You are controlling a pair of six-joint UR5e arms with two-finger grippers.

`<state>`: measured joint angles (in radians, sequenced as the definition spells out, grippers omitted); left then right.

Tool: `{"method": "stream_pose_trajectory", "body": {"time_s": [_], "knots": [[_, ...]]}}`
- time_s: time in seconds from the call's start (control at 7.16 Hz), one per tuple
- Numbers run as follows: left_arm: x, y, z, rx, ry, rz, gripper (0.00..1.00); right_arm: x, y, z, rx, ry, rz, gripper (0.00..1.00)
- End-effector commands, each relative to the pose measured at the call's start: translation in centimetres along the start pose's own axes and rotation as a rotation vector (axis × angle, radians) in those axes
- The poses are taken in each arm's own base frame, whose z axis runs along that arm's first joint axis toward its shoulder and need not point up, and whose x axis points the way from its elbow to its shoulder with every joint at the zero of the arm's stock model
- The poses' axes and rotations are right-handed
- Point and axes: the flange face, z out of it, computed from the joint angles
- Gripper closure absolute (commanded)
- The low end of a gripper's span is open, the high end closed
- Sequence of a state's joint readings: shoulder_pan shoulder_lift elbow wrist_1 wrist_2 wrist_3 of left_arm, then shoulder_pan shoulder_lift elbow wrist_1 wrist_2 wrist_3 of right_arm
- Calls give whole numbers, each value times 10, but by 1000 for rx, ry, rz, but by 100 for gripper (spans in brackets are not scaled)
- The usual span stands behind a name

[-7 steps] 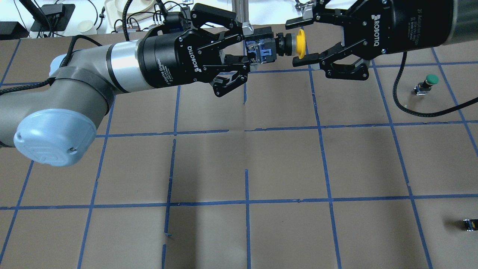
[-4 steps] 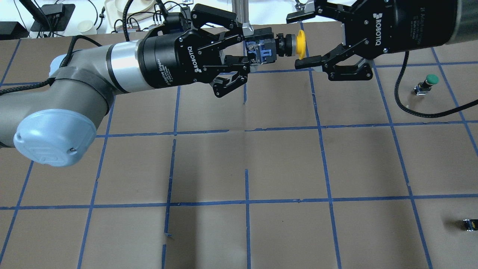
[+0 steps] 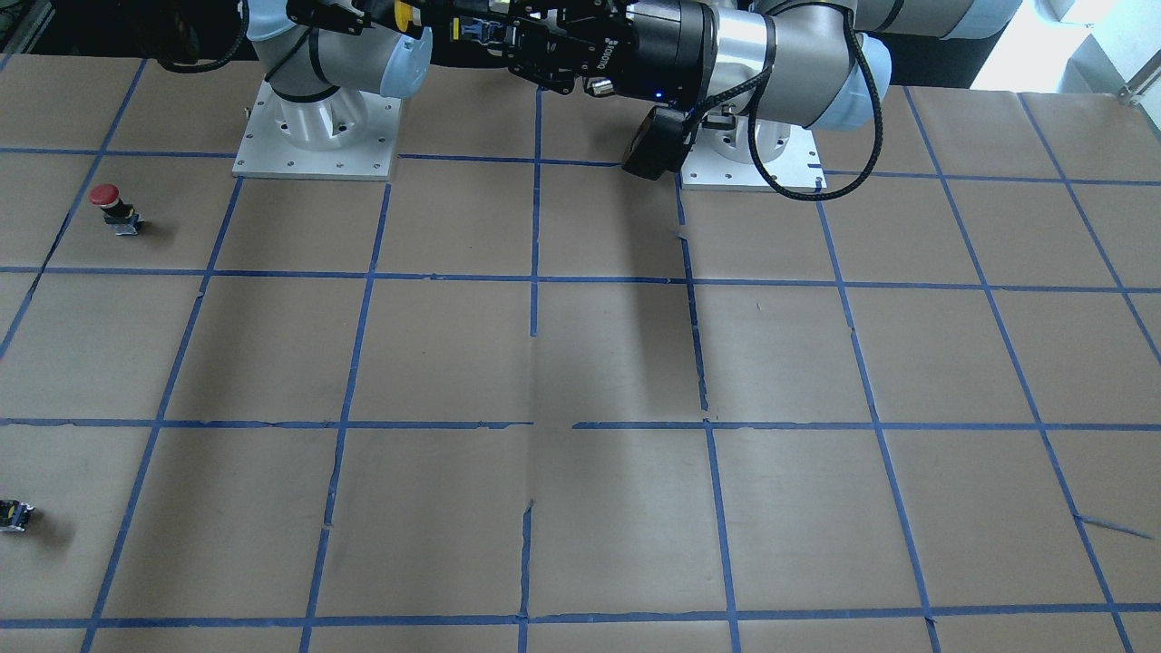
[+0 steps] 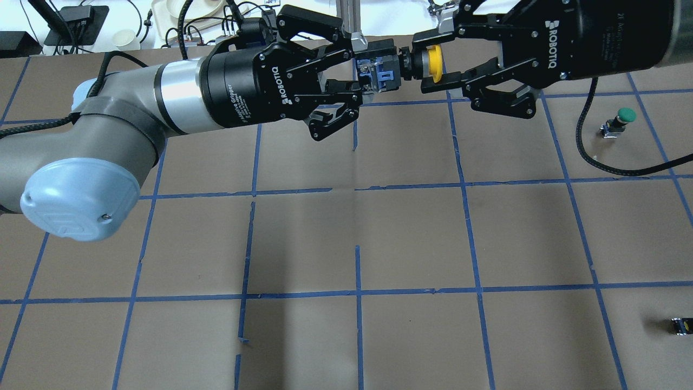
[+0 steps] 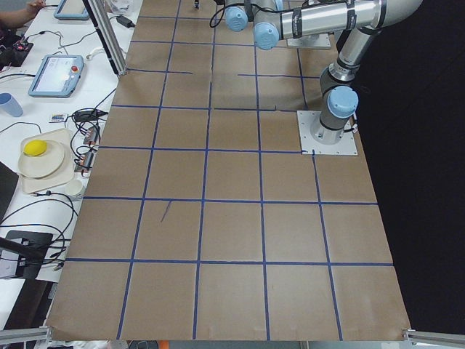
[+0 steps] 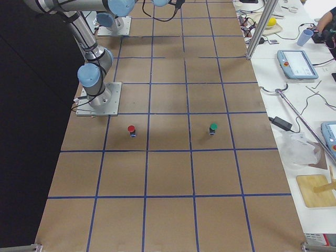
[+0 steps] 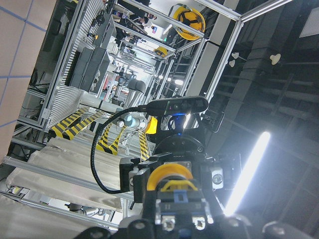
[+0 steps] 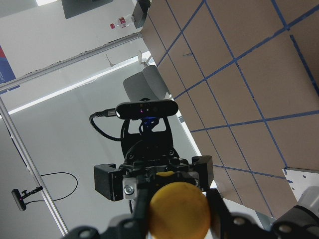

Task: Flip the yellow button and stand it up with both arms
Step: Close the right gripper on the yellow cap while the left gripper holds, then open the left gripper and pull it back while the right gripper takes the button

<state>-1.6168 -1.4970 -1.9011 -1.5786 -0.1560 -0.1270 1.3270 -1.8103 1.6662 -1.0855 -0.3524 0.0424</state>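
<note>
The yellow button [image 4: 433, 62] hangs in the air over the table's far middle, lying sideways with its cap toward the right arm. My left gripper [image 4: 371, 70] is shut on its blue-and-grey switch body. My right gripper [image 4: 427, 59] comes from the other side, and its fingertips [image 4: 439, 81] lie against the rim of the yellow cap. In the right wrist view the cap [image 8: 178, 209] fills the space between the fingers. The left wrist view shows the button [image 7: 169, 177] from behind its body. In the front-facing view the button [image 3: 402, 15] is at the top edge.
A green-capped button [image 4: 622, 119] stands at the far right, and a red-capped one [image 3: 107, 198] stands nearer the robot's right base. The red-capped button's body shows at the near right edge. A black cable [image 4: 595, 157] loops down from the right wrist.
My right gripper has shifted slightly at the yellow cap and its fingers have narrowed onto it. The left gripper with the button has stayed still.
</note>
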Motion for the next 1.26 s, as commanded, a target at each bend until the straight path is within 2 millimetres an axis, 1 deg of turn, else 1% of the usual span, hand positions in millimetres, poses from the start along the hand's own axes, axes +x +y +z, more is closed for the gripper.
{"method": "stream_pose_trajectory", "body": {"time_s": [0.0, 0.14, 0.28, 0.56, 0.7, 0.84, 0.98, 1.12], "knots": [[1, 0, 0, 0, -4, 5, 74, -1, 0, 0, 1, 0, -6, 60], [2, 1, 0, 0, -7, 9, 45, -3, 2, -1, 3, 0, -9, 60], [4, 1, 1, -2, -8, 20, 1, -3, 2, -2, 5, -2, -8, 60], [5, 2, 1, -2, -14, 29, 0, -4, 1, -3, 9, -1, -13, 60], [10, 5, 1, -5, -15, 29, 0, -4, -2, -6, 21, 4, -34, 60], [14, 7, -1, -5, -30, 35, 0, -10, -7, -10, 56, 14, -117, 60], [13, 5, -5, 26, -129, 53, 0, -17, -8, -15, 89, 16, -202, 60], [7, -2, -7, 49, -188, 74, 0, -19, -8, -16, 99, 22, -249, 60]]}}
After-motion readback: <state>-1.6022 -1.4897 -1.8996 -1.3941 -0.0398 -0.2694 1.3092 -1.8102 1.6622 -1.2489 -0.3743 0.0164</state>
